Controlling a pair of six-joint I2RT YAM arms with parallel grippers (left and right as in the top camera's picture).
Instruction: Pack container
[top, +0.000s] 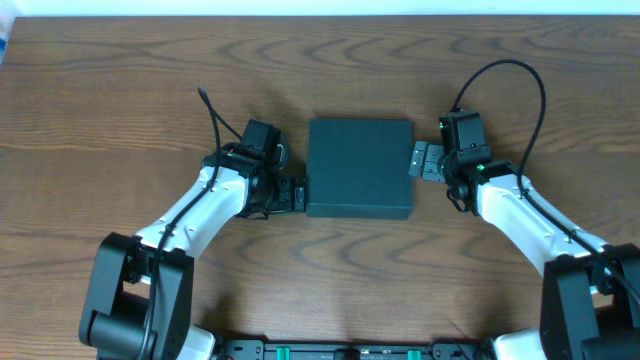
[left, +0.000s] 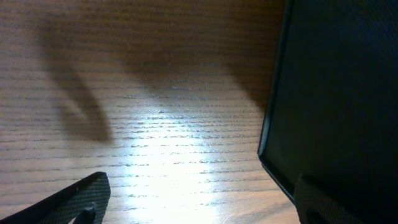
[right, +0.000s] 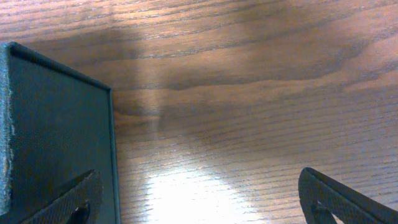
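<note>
At the left of the brown wood-grain worktop (top: 120, 90), the white left arm (top: 190, 215) reaches in from the near edge, with a black cable (top: 213, 120) rising behind its wrist. The left pincer (top: 292, 195) sits low against the left side of the container (top: 360, 168), close to the box's near left corner. Its own camera shows it released. The two dark fingers (left: 74, 200) stand wide apart at the bottom of the frame with lit bare wood between them. The right-hand finger lies in front of the container (left: 339, 93), whose lower corner falls between the fingers. Whether that finger touches the box I cannot tell.

The container, dark teal-green and squarish, rests flat in the middle of the worktop between the two arms. Seen from above, its top is one plain face.

About halfway along its right edge is the right pincer (top: 422, 160), its pale grey tips just beside or touching the box; the overhead view does not settle which. From the right wrist it too is released. Its fingers (right: 339, 200) are spread wide over bare wood, the left-hand one in front of the container (right: 56, 130), whose wall shows a cloth-like texture. The white right arm (top: 530, 215) runs back toward the near right corner, with a second black cable (top: 520, 80) arching above it
</note>
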